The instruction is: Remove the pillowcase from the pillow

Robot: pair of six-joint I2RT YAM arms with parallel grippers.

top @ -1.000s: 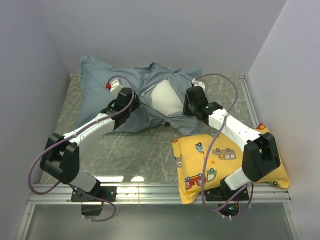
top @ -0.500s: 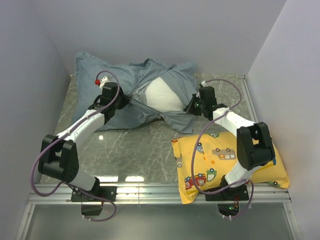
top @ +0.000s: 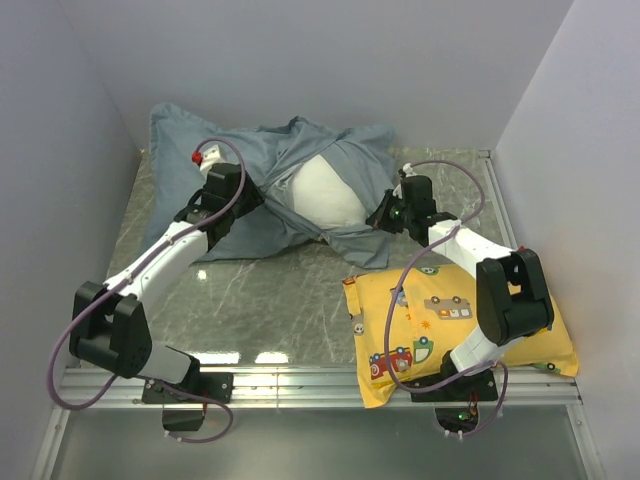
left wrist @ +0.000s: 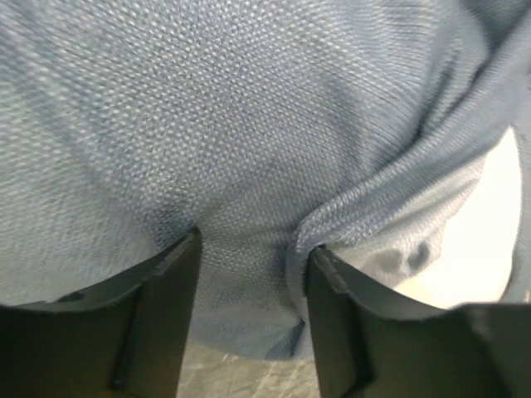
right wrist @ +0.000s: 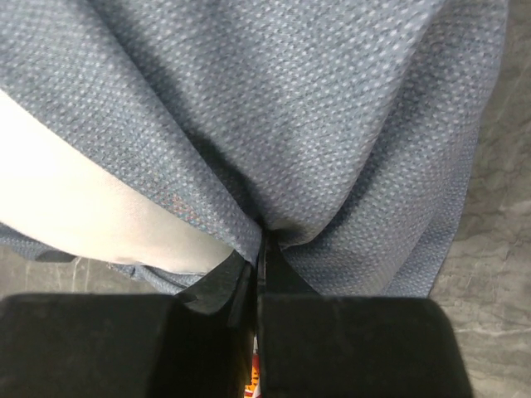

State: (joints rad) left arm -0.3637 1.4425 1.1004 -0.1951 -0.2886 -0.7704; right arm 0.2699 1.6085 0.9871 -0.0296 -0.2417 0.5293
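The blue-grey pillowcase (top: 230,150) lies bunched at the back of the table, and the white pillow (top: 325,190) shows through its gaping opening. My left gripper (top: 248,200) sits at the left rim of that opening. Its jaws stand open in the left wrist view, with pillowcase (left wrist: 249,124) cloth lying loose between the fingers (left wrist: 170,315) and the pillow (left wrist: 494,232) to the right. My right gripper (top: 384,215) is at the opening's right rim, shut on a fold of the pillowcase (right wrist: 332,108). The pillow (right wrist: 75,199) bulges to its left.
A yellow pillowcase with cartoon cars (top: 450,325) lies at the front right, under my right arm. Grey walls close in the left, back and right. A metal rail (top: 300,380) runs along the front edge of the marbled table (top: 280,290).
My left gripper has opened and let go of the pillowcase cloth. My right gripper has shut on the cloth. The pillow bundle first shifted back and left.
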